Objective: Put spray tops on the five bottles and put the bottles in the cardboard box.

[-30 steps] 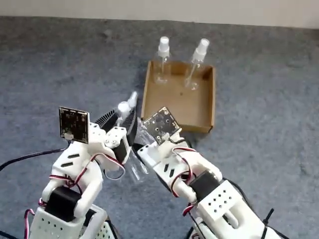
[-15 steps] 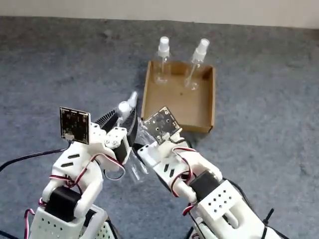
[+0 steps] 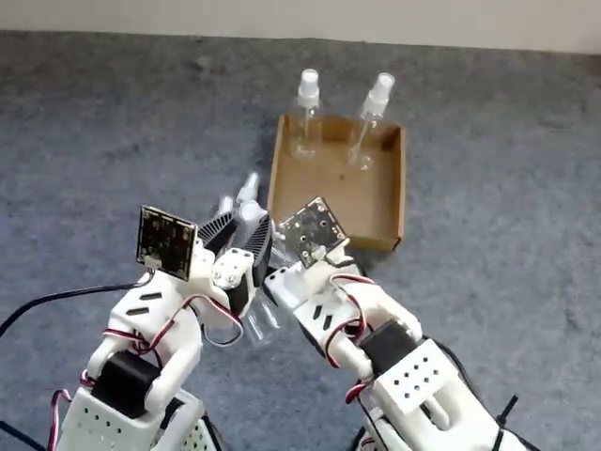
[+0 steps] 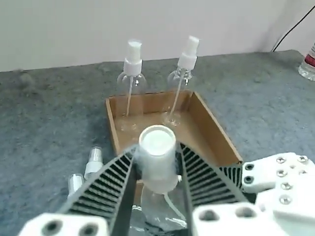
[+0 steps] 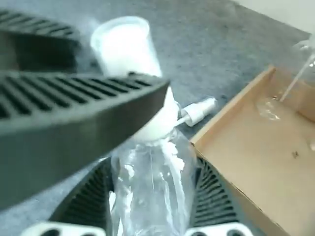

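My left gripper (image 4: 156, 153) is shut on a white spray top (image 4: 156, 142), held upright at the mouth of a clear bottle (image 5: 152, 191). My right gripper (image 5: 151, 206) is shut on that bottle's body, just left of the cardboard box's near corner; in the high view other clear bottles show between the arms. The cardboard box (image 3: 385, 193) holds two clear bottles with spray tops (image 3: 306, 117) (image 3: 368, 122), standing at its far wall. Two loose spray tops (image 4: 93, 160) (image 4: 75, 183) lie on the carpet left of the box.
Grey carpet covers the whole table. One loose spray top (image 5: 199, 110) lies close to the box's left wall (image 5: 231, 110). A cable (image 3: 56, 296) runs off the left arm's base. A red and white container (image 4: 308, 64) stands far off to the right.
The left arm has shifted right and toward the box, carrying the spray top over the bottle. The right gripper has stayed shut on the bottle, almost still.
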Available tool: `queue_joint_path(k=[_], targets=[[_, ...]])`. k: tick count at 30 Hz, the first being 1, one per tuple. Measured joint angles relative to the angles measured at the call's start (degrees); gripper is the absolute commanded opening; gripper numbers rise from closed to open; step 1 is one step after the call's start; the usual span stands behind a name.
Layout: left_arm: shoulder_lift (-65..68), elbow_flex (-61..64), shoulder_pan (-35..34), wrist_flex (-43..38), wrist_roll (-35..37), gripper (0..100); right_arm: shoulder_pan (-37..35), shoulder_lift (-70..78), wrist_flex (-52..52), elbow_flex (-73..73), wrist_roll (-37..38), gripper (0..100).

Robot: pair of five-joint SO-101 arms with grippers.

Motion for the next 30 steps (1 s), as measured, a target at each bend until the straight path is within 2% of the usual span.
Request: queue_joint_path(k=[7,11,14,18,22,26,30], targets=[[-0.09,-0.35,0.79,-0.09,0.00,1,1.05,-4.66,0.09,0.09,0.00,0.4],[-0.09,-2.02,0.88,0.09,0.00,11,1.23,-5.01,0.09,0.09,0.00,0.4],[0.00,-3.60,0.88,3.34,0.09,17,2.55,-5.80,-0.35,-0.35,-0.09,0.3],[0.09,-4.66,0.26,7.65,-0.18,17,3.87,-6.77,-0.53,-0.18,-0.09,0.3],[0.18,-5.54,-1.49,8.53,-0.44,17,9.23,-7.21,-0.62,-0.18,-0.09,0.3],[0.79,-5.63,-5.10,8.53,-5.10,17,12.84,-7.21,-0.62,-0.97,-0.09,0.3],[0.70,-4.84,-5.19,8.35,-9.32,17,13.27,-1.67,-0.62,-7.30,-0.09,0.3]])
